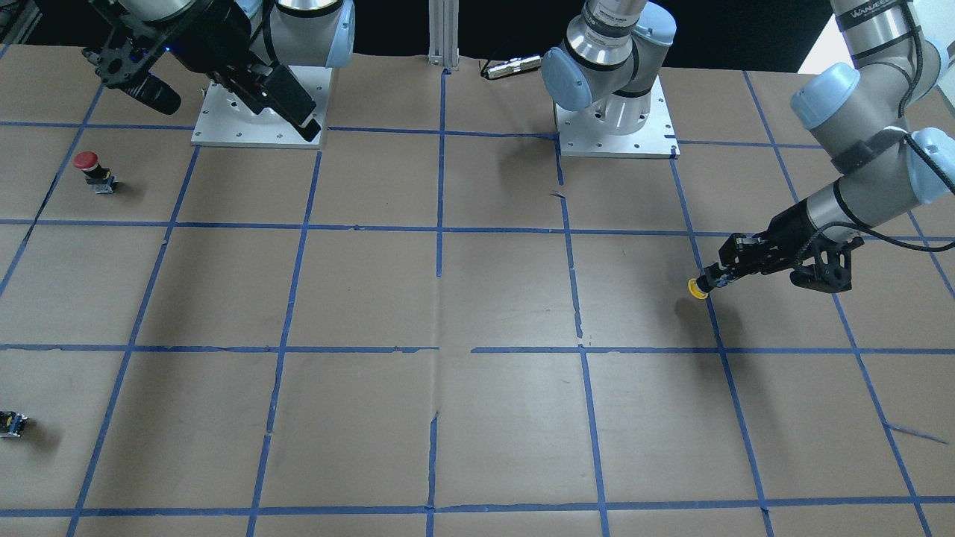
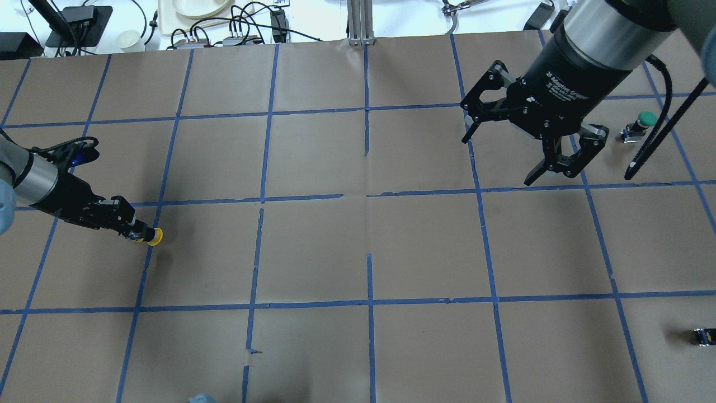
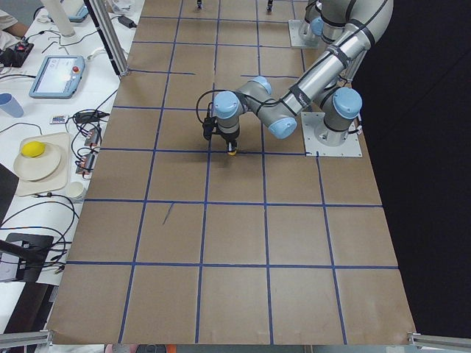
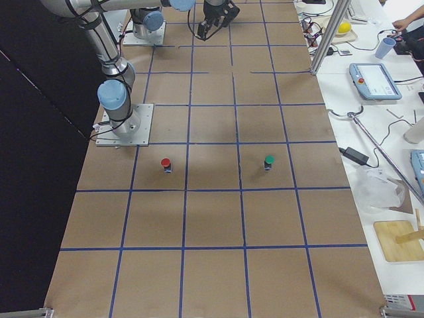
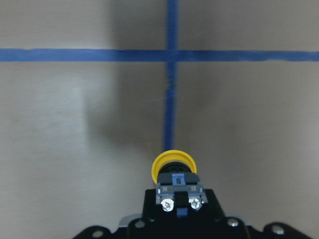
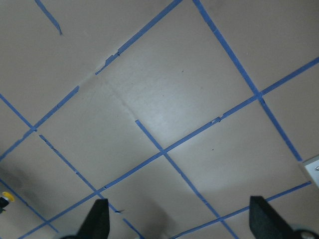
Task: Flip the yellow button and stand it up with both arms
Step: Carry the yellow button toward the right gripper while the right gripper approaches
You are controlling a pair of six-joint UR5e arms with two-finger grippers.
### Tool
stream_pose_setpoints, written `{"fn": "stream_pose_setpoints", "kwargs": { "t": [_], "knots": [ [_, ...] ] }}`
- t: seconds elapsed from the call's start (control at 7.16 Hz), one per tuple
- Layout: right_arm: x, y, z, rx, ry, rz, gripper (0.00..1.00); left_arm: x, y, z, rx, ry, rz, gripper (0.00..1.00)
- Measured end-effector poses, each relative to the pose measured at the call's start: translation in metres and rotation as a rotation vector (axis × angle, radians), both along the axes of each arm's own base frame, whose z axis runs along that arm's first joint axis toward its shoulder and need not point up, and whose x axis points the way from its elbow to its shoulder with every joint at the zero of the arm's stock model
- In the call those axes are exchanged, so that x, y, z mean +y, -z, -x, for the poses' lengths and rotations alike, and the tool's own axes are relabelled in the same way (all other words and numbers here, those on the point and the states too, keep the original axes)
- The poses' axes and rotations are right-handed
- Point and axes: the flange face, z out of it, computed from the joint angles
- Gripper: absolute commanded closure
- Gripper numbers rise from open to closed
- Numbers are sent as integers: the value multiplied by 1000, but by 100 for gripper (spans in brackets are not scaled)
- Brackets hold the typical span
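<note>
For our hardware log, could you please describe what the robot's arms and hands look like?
The left arm and right arm are silver-grey tubes with light-blue joint caps and black cables. The left hand and right hand are black with two fingers; the right hand's body carries white lettering.

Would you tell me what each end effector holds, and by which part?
The left end effector grips the yellow button by its grey base, cap outward; the right end effector is open and empty.

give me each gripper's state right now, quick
left gripper: closed, holding the yellow button by its base.
right gripper: open, holding nothing.
</note>
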Motion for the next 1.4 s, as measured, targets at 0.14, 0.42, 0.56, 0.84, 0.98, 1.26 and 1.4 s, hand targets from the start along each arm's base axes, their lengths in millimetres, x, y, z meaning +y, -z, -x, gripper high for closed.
{"fn": "stream_pose_setpoints", "kwargs": {
  "t": [0.14, 0.42, 0.56, 0.84, 0.98, 1.26, 1.4],
  "knots": [
    [-1, 1, -6, -53, 72, -29, 0, 0, -1, 13, 133, -17, 0, 93],
    [-10, 6, -15, -185, 162, -84, 0, 2, -1, 38, 366, -33, 12, 94],
    [-16, 11, -19, -246, 198, -116, 0, 4, 2, 48, 458, -37, 12, 95],
    [-26, 17, -24, -317, 244, -159, 0, 9, 8, 74, 663, -68, 1, 95],
    [-30, 19, -24, -337, 255, -166, 0, 10, 8, 94, 752, -87, -7, 95],
    [-41, 30, -20, -358, 274, -193, 1, 4, 1, 145, 876, -99, 21, 95],
    [-48, 40, -20, -372, 283, -220, 1, -1, -7, 174, 923, -77, 76, 95]
  ]
}}
